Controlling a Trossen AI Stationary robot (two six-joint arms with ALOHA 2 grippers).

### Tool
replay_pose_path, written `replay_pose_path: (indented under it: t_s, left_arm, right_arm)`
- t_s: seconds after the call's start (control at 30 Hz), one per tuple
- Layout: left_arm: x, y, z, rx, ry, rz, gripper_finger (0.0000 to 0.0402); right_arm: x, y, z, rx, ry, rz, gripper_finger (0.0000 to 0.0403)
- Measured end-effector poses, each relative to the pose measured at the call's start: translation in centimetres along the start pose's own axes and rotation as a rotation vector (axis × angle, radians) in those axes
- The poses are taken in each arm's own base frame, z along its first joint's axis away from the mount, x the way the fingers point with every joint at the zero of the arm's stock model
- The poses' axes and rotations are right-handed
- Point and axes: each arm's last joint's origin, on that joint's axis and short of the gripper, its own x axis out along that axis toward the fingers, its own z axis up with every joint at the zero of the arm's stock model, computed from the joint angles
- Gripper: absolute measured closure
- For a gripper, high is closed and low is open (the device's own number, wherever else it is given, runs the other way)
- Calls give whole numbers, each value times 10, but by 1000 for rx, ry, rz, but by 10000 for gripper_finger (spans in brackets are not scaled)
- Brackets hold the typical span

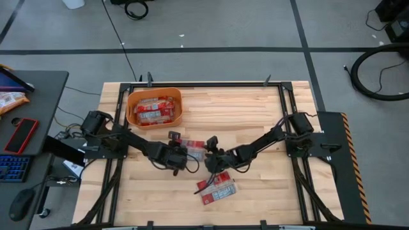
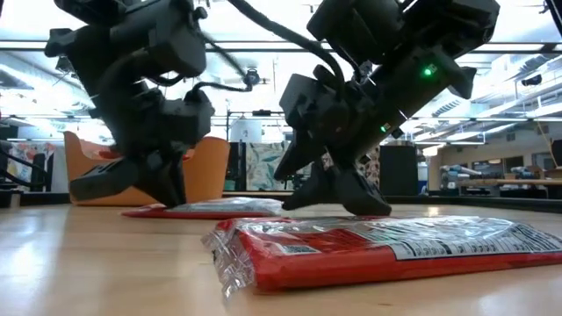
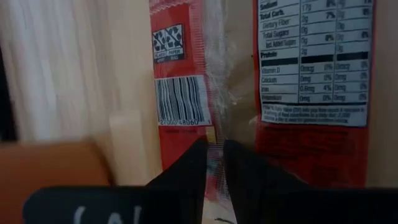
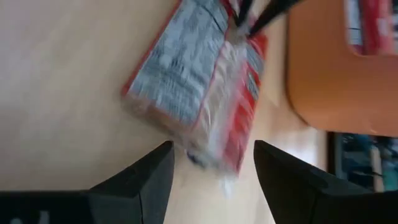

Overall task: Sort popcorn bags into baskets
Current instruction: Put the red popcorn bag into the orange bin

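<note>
One red popcorn bag (image 1: 195,145) lies flat on the middle of the table, between my two grippers. My left gripper (image 1: 185,153) stands at its left end, shut on it; its wrist view shows the bag's barcode and nutrition panel (image 3: 311,56). My right gripper (image 4: 214,162) is open and hovers by the bag's (image 4: 193,74) right end without touching it. A second bag (image 1: 216,190) lies flat nearer the table's near edge, large in the low view (image 2: 386,246). The orange basket (image 1: 131,105) sits at the far left with several bags (image 1: 155,110) inside. My left gripper pinches the clear raised seam (image 3: 214,127) that runs along the bag's back, between the barcode and the nutrition panel. The fingers (image 3: 186,168) come from above, slanting, and lie along the seam. The bag (image 2: 211,209) still rests flat on the table.
Black frame rails (image 1: 287,115) run along the table's edges. A dark side desk (image 1: 38,96) on the left carries a red phone, a keyboard and an orange snack bag (image 1: 9,99). Bare wood shows on the table's right half and far middle.
</note>
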Motion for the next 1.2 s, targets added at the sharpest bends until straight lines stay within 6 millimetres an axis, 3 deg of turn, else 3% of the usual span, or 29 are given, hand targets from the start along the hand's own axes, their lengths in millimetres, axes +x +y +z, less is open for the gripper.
replay_pose_path:
  t_s: [0.37,0.53,0.77,0.9,1.2]
  left_arm:
    - [0,0,16,-18,-140,-37,336]
    - [1,-1,14,-15,-125,-39,336]
    - [1,-1,14,-15,-126,-37,336]
    - [0,-1,17,-30,-157,-35,336]
    - [0,-1,23,-36,-214,-41,347]
  right_arm:
    - [9,-7,-7,-8,-19,107,188]
    - [3,-4,-10,-127,94,9,204]
    - [0,1,-15,-272,131,54,212]
    - [5,-2,-18,-236,82,150,212]
    - [9,-6,-8,-170,-74,188,229]
